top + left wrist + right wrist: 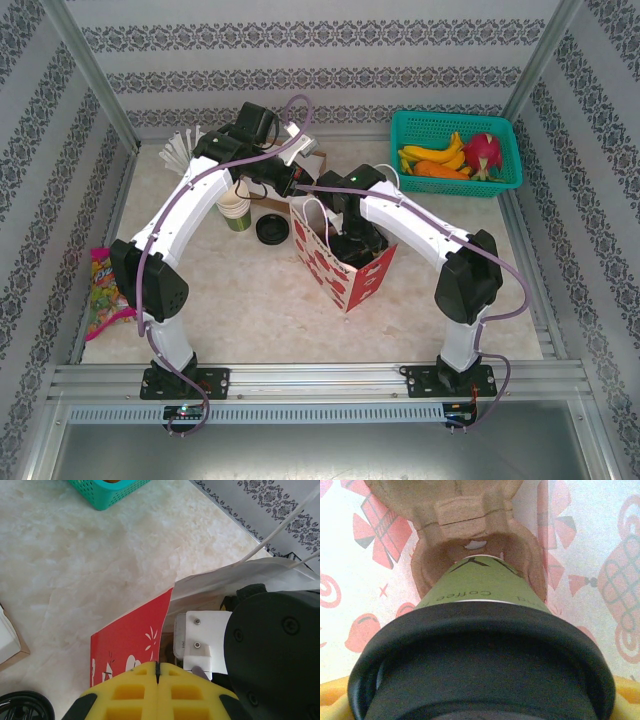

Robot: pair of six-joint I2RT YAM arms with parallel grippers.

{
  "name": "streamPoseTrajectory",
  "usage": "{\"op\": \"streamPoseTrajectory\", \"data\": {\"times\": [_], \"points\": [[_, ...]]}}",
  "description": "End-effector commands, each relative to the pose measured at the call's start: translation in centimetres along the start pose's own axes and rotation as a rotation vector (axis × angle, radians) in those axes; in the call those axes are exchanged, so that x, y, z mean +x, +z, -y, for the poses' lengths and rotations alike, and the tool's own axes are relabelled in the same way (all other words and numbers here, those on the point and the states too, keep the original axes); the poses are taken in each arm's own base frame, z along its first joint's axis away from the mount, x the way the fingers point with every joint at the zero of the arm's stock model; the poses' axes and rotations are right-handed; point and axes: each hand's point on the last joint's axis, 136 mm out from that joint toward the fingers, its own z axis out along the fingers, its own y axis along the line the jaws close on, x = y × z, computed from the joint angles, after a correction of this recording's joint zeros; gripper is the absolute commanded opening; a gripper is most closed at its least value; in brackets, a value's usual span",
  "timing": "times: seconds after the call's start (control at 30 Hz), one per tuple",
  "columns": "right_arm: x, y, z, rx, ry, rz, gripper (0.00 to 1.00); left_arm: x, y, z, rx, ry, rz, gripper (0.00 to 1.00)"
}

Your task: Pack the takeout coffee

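Note:
The takeout coffee (485, 582), a green-sided paper cup with a black lid (480, 650), stands with its base in a socket of a brown pulp cup carrier (465, 515) inside the red-and-white paper bag (345, 270). My right gripper (480, 700) reaches down into the bag and is shut on the cup just under its lid, a yellow finger (332, 695) showing at each bottom corner. My left gripper (157, 667) is shut, its yellow fingers pressed together over the bag's red side (130, 640), close to the right arm's black wrist (275, 650).
A stack of paper cups and a loose black lid (271, 230) sit left of the bag. A teal basket (455, 150) of fruit stands at the back right. A bright snack packet (100, 290) lies at the left edge, and white wrapped items (180, 150) lie at the back left.

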Motion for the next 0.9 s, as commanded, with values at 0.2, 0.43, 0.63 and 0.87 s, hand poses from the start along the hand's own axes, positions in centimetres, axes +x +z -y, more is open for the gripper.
{"op": "streamPoseTrajectory", "data": {"times": [0.2,0.43,0.63,0.87], "points": [[0.54,0.50,0.28,0.008,-0.004,-0.035,0.56,-0.88,-0.98,0.65,-0.012,0.055,0.040,0.00],[0.83,0.62,0.58,0.023,-0.001,-0.040,0.56,-1.03,-1.02,0.72,-0.009,0.053,0.043,0.00],[1.19,0.94,0.62,0.025,-0.004,-0.059,0.56,-1.01,-0.89,0.56,-0.012,0.043,0.042,0.00],[1.28,1.32,0.61,0.022,-0.007,-0.070,0.56,-1.19,-0.97,0.50,-0.014,0.033,0.049,0.00]]}}
